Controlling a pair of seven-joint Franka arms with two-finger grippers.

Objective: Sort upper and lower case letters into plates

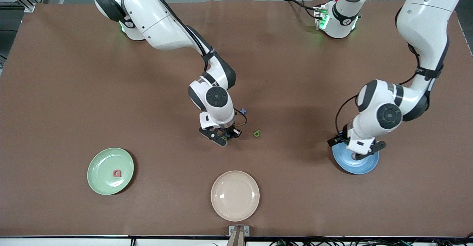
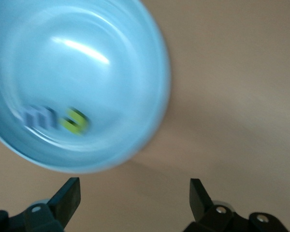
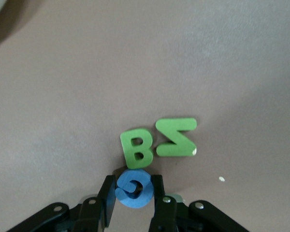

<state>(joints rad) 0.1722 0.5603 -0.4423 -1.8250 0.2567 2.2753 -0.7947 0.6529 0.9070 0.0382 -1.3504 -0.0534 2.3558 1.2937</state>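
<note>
My right gripper (image 1: 226, 136) is low over the middle of the table. In the right wrist view its fingers (image 3: 108, 195) are shut on a round blue letter (image 3: 134, 191). A green B (image 3: 137, 149) touches that letter, and a green Z (image 3: 176, 137) lies beside the B. A small green letter (image 1: 256, 133) and a blue letter (image 1: 242, 110) lie close by on the table. The pale green plate (image 1: 97, 164) holds a pink-red letter (image 1: 117, 173). My left gripper (image 1: 357, 156) hangs open and empty (image 2: 134, 200) over the blue plate (image 1: 345, 164), which holds a blue letter (image 2: 40, 116) and a green letter (image 2: 75, 121).
A cream-beige plate (image 1: 235, 195) sits near the table's front edge, nearer to the camera than my right gripper. The brown table mat (image 1: 74, 91) spreads around the plates. Cables run along the front edge.
</note>
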